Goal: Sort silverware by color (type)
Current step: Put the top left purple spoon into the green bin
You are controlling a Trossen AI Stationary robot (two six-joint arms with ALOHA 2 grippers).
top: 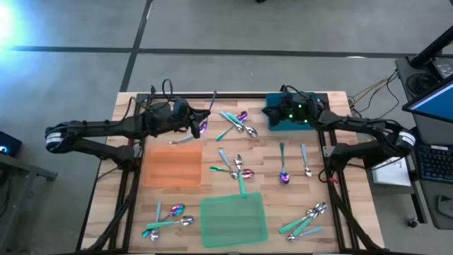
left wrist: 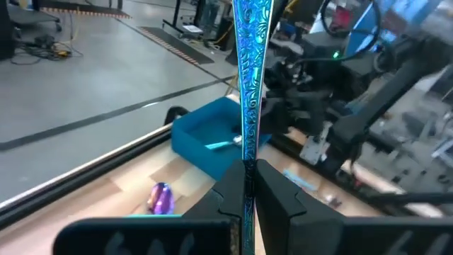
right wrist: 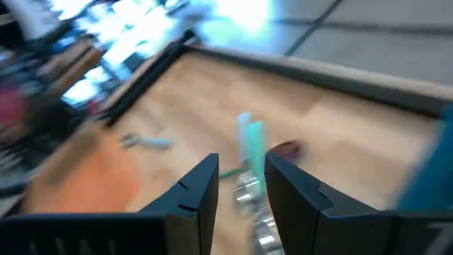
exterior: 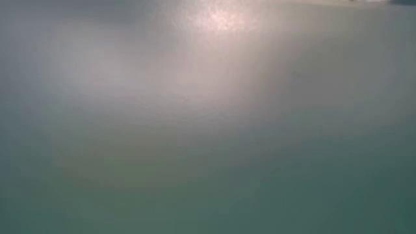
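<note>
Silverware lies scattered on the wooden table: a cluster (top: 237,124) near the far edge, more at the centre (top: 237,168), near left (top: 170,219) and near right (top: 306,219). My left gripper (top: 197,126) is above the orange mat's (top: 172,166) far edge, shut on a spoon with a patterned blue handle (left wrist: 249,78) and a purple head (top: 204,128). My right gripper (right wrist: 241,166) hovers open by the teal bin (top: 287,120), pointing toward the far cluster. Teal handles and silver heads (right wrist: 249,177) show blurred between its fingers; I cannot tell that it touches them. My left gripper pinches the spoon's blue handle (left wrist: 247,164) between its two fingers. The long free end of the handle sticks out well past the fingertips, toward the table's far edge. The spoon is lifted clear of the table.
A green mat (top: 233,219) lies at the near centre. The teal bin (left wrist: 205,134) holds one spoon (left wrist: 226,144). A purple-headed spoon (left wrist: 161,198) lies on the wood before it. The low view is covered and shows nothing. A dark frame rail runs along the table's far edge.
</note>
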